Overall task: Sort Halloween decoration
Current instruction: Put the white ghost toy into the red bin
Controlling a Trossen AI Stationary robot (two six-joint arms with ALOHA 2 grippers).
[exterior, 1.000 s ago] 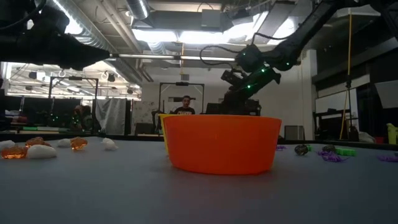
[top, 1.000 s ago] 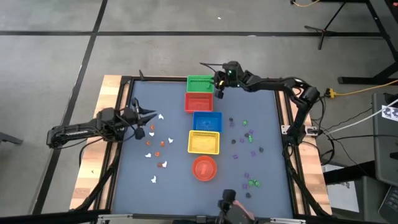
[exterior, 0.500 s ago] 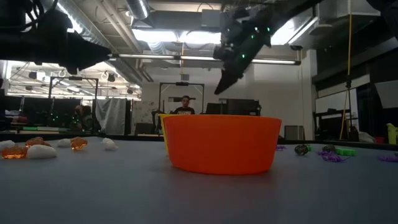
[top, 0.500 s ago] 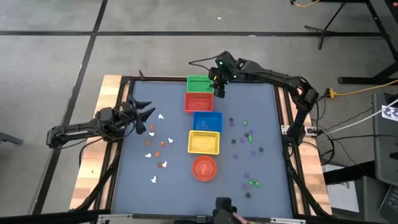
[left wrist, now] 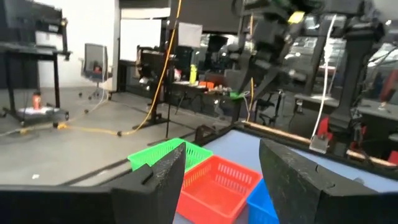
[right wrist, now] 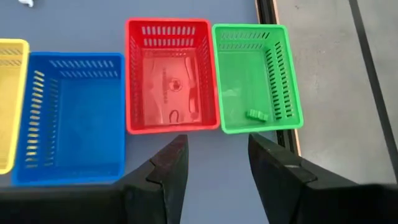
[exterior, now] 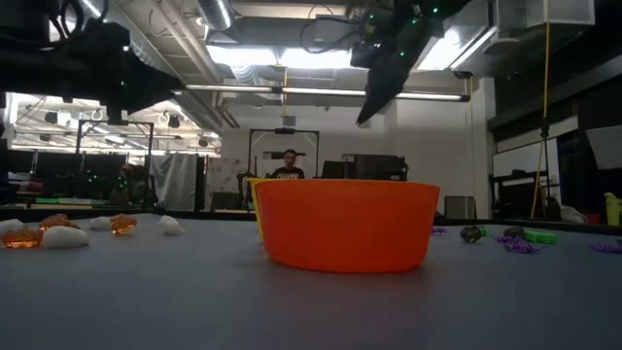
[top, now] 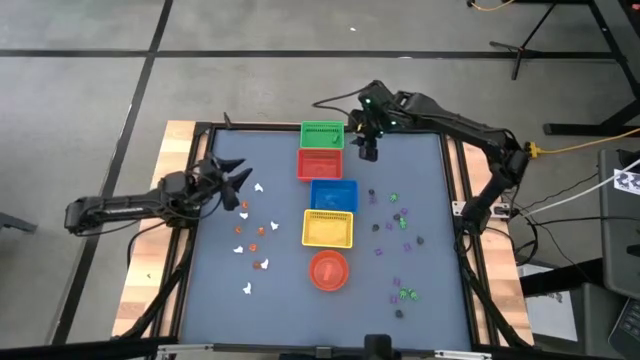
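Observation:
The Halloween decoration lies loose on the blue table: white and orange trinkets on the left, purple and green ones on the right. One green trinket lies on the floor of the green basket. My right gripper hangs open, high above the table just right of the green and red baskets, with nothing between its fingers. My left gripper stands open and about level above the left edge, near the white trinkets, with nothing between its fingers either.
A row of baskets runs down the table's middle: green, red, blue, yellow. A round orange bowl sits nearest the front. Bare table shows between the baskets and both trinket groups. A person stands in the room far behind.
My right gripper has risen from just over the green basket and drifted a little toward the table's right edge, tipping more steeply downward. My left gripper has stayed in place, rolled a little, and opened.

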